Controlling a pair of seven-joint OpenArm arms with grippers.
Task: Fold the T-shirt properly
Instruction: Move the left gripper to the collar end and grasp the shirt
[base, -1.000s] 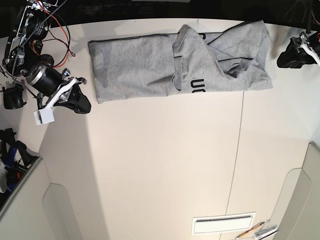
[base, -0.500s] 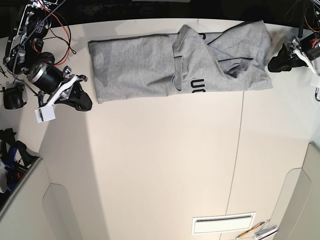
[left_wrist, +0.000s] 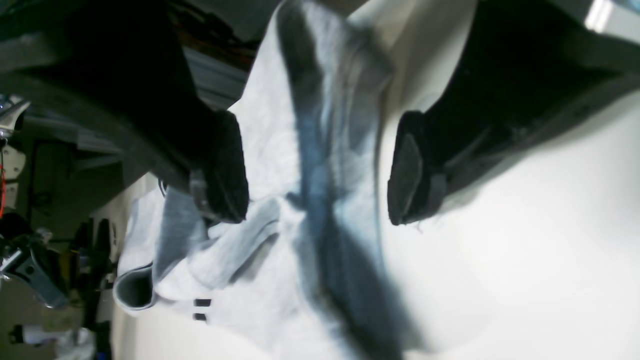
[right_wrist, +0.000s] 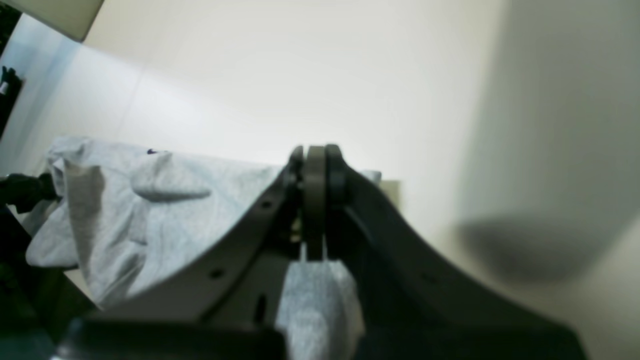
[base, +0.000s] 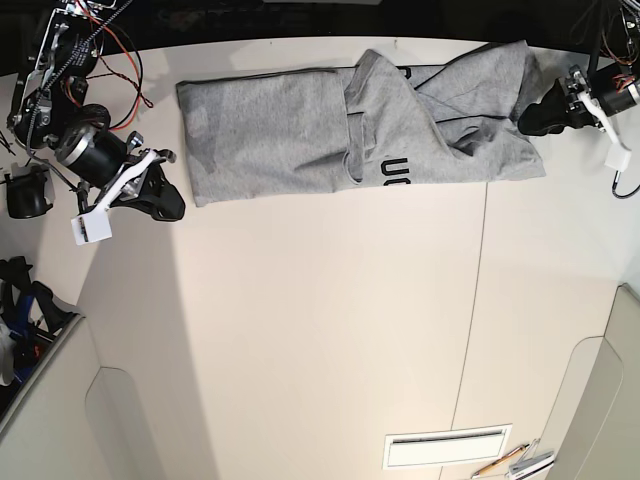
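The left end effector (base: 535, 117), jaws open, reached the T-shirt (base: 300, 130) edge at 2 o'clock; the right end effector (base: 168, 205) was closed, empty. Next: grip hem.

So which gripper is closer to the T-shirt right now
Left. The left gripper is open at the T-shirt's edge, straddling the fabric's border. The right gripper is shut and empty, above the table just off the opposite end.
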